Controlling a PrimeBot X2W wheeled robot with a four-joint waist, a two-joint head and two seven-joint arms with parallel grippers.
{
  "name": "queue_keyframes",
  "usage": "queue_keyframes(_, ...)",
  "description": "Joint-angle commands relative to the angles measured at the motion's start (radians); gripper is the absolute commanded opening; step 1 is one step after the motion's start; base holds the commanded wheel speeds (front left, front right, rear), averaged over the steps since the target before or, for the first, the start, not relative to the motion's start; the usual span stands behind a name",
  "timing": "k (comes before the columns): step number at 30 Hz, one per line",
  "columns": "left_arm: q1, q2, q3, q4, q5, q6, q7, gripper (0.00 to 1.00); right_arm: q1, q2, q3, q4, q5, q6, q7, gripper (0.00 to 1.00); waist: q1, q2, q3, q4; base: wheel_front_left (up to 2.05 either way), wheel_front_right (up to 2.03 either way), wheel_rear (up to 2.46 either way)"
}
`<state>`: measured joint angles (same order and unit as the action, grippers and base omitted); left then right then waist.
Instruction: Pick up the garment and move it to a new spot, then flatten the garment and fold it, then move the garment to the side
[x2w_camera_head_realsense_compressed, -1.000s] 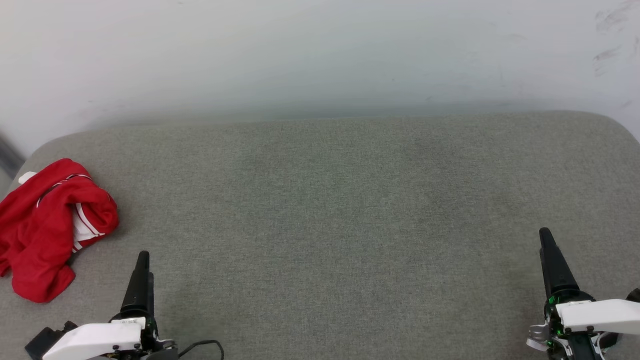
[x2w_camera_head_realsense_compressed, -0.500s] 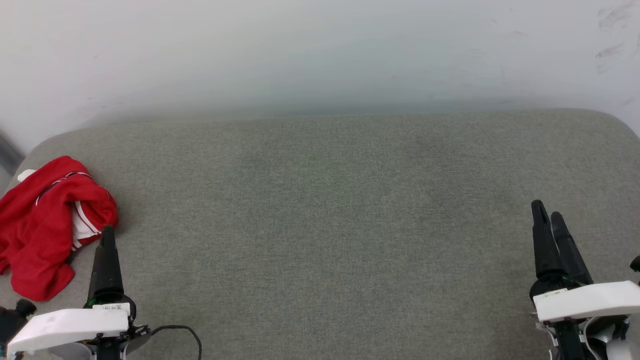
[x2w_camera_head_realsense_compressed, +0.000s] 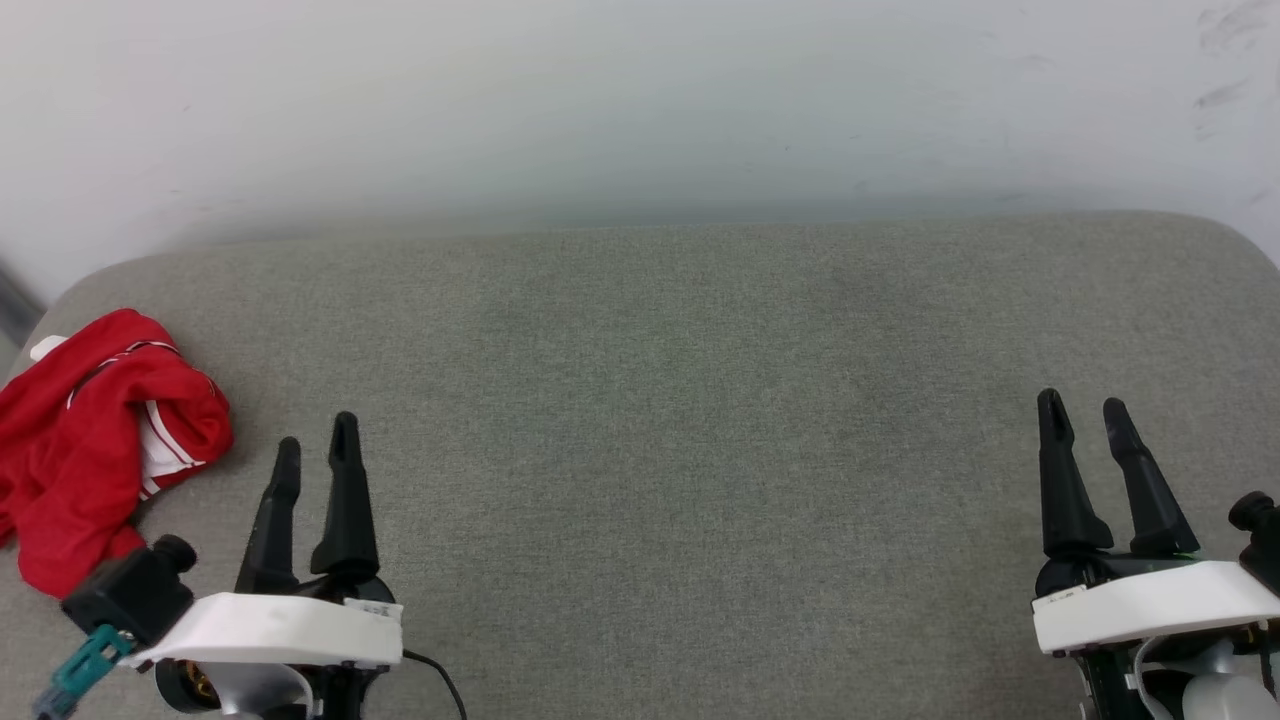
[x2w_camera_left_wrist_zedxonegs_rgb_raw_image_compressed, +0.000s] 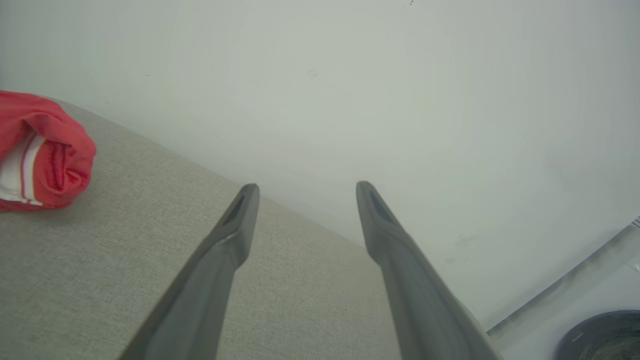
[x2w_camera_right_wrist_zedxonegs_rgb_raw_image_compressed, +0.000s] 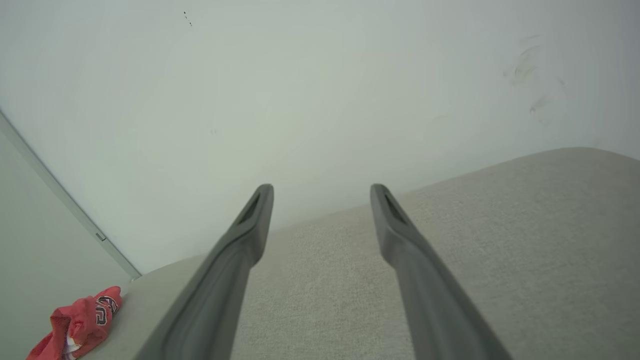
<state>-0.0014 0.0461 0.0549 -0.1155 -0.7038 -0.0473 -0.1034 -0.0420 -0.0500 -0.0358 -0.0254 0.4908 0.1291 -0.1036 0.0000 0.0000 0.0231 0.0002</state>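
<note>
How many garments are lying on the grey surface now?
1. The red jersey shirt lies crumpled at the left edge of the grey upholstered surface, beside the left gripper. None appears hidden.

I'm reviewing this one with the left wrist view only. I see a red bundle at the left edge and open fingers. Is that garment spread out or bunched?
Observer: Bunched. The head view shows the garment as a crumpled heap at the left end of the grey cushion.
Operator: Where is the right arm?
Observer: The right gripper is open and empty near the cushion's right end, far from the heap.
Operator: Any print on the shirt?
Observer: Yes, the right wrist view shows black, white-outlined lettering on one fold.
</note>
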Motion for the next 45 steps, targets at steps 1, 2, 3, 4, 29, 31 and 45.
queue_keyframes(1,0.007,0.004,-0.024,-0.014,0.063,0.014,-0.011,1.0,0.0,-0.001,0.003,-0.02,-0.051,0.002,-0.011,1.0,0.0,0.0,0.0,-0.001,0.0,0.0,0.0)
queue_keyframes(2,0.011,0.004,-0.037,-0.009,0.086,0.023,-0.015,1.0,0.002,-0.001,0.004,-0.019,-0.069,0.002,-0.014,1.0,0.0,0.0,0.0,-0.001,0.0,0.0,0.0)
queue_keyframes(3,0.012,0.004,-0.048,-0.004,0.108,0.031,-0.018,1.0,0.004,-0.001,0.004,-0.017,-0.087,0.002,-0.016,1.0,0.0,0.0,0.0,-0.001,0.0,0.0,0.0)
queue_keyframes(4,0.013,0.008,-0.061,-0.001,0.13,0.039,-0.02,1.0,0.006,-0.001,0.005,-0.015,-0.103,0.002,-0.02,1.0,0.0,0.0,0.0,-0.002,0.0,0.0,0.0)
queue_keyframes(29,-0.009,0.169,-0.384,0.001,0.38,0.333,-0.085,1.0,0.027,-0.001,0.037,-0.029,-0.438,0.002,-0.085,1.0,0.0,0.0,0.004,-0.009,0.0,0.0,0.0)
queue_keyframes(31,-0.005,0.163,-0.378,-0.007,0.375,0.33,-0.089,1.0,0.029,-0.001,0.036,-0.034,-0.446,0.002,-0.089,1.0,0.0,0.0,0.005,-0.009,0.0,0.0,0.0)
queue_keyframes(45,0.067,0.048,-0.203,0.008,0.416,0.108,-0.117,1.0,0.054,-0.001,0.025,-0.006,-0.352,0.001,-0.118,1.0,0.0,0.0,0.007,-0.011,0.0,0.0,0.0)
